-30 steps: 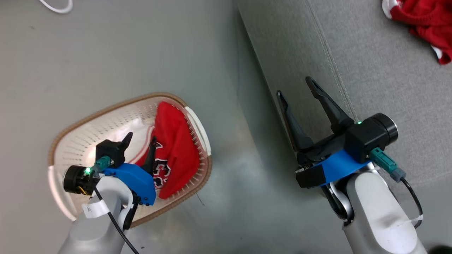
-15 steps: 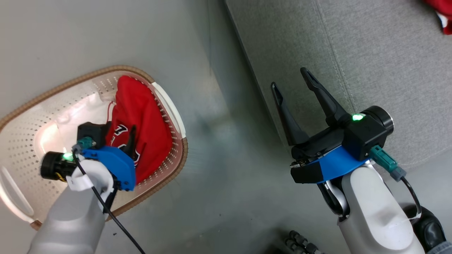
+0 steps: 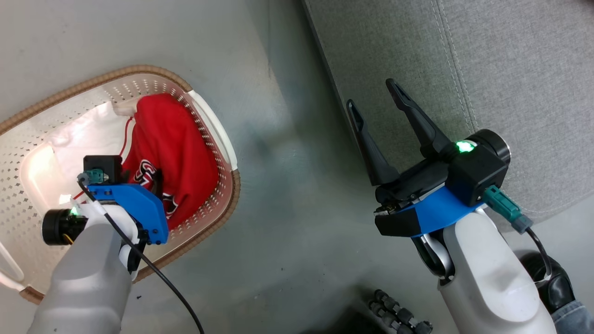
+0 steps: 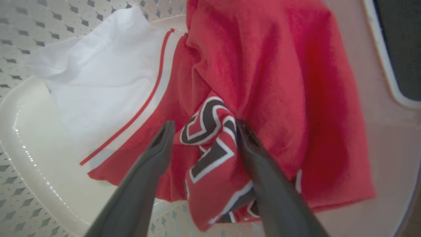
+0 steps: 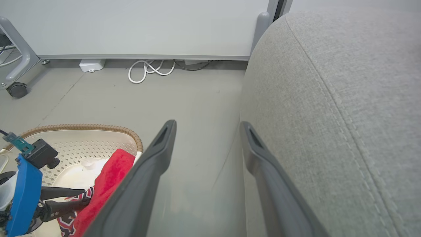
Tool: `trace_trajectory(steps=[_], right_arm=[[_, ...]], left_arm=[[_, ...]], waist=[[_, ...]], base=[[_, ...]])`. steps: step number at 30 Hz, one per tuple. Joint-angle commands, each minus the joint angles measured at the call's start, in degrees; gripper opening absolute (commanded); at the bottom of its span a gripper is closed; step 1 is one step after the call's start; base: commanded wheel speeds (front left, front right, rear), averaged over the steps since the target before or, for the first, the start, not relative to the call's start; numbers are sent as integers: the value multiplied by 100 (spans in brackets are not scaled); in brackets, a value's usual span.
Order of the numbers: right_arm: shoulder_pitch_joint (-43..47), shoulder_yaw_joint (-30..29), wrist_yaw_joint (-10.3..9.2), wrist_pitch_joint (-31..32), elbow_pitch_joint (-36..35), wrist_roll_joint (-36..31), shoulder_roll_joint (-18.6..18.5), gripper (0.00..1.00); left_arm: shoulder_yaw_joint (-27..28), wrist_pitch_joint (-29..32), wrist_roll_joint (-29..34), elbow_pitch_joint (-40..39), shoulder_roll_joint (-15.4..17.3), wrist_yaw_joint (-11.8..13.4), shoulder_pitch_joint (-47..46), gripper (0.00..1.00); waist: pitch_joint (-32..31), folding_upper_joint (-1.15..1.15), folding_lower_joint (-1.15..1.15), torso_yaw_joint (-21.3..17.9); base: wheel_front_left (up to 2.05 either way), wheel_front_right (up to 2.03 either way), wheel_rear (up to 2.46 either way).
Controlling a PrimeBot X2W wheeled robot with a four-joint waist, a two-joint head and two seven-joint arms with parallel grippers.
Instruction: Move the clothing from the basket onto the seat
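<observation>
The basket (image 3: 139,72) stands on the floor at the left, cream with a brown woven rim. Inside lie the clothing: a red jersey (image 3: 185,153) with black-and-white lettering and a white garment (image 3: 88,134) with a red stripe. My left gripper (image 3: 134,178) reaches down into the basket. In the left wrist view the left gripper (image 4: 204,128) is open, and its two fingers straddle a raised fold of the red jersey (image 4: 263,65) beside the white garment (image 4: 98,82). My right gripper (image 3: 371,95) hangs open and holds nothing, over the edge of the grey seat (image 3: 510,69).
A person's dark shoe (image 3: 557,283) and jeans show at the lower right, with a black ribbed part (image 3: 394,315) at the bottom edge. In the right wrist view, white cables (image 5: 148,70) and a caster (image 5: 16,89) lie by the far wall. Grey floor separates the basket (image 5: 82,126) from the seat (image 5: 345,98).
The camera has shifted, taking the red clothing on the seat out of frame. My left gripper has sunk deeper into the basket, down onto the red jersey. Both grippers stay open.
</observation>
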Motion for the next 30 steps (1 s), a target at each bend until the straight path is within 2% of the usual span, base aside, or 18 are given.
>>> trace_trajectory(steps=[1,8,9,10,11,12,30], right_arm=[[-96,3,1,-36,-9,36,18,100],[-128,-7,1,-50,-17,-11,18,100],[-130,-9,1,-50,-21,-11,18,100],[-132,-7,1,-46,-23,-17,18,100],[-133,-5,1,-48,-24,-20,18,100],[-133,-6,1,-49,-25,-22,18,100],[-125,-33,1,-52,31,-92,17,100]], left_arm=[[29,103,-74,69,-20,-22,-87,100],[7,271,-247,184,-112,-55,-130,100],[-10,284,-267,191,-123,-58,-129,96],[-40,296,-260,196,-123,-61,-133,65],[-68,293,-251,198,-117,-64,-141,19],[-85,286,-256,199,-116,-65,-144,0],[-402,299,-545,-6,-164,-70,14,0]], waist=[[14,0,-1,-3],[31,0,-1,1],[31,0,-1,2],[30,0,-1,3],[29,0,-1,4],[27,0,-1,6],[-156,0,-1,131]], base=[[0,0,0],[0,0,0],[0,0,0],[0,0,0],[0,0,0],[0,0,0],[0,0,0]])
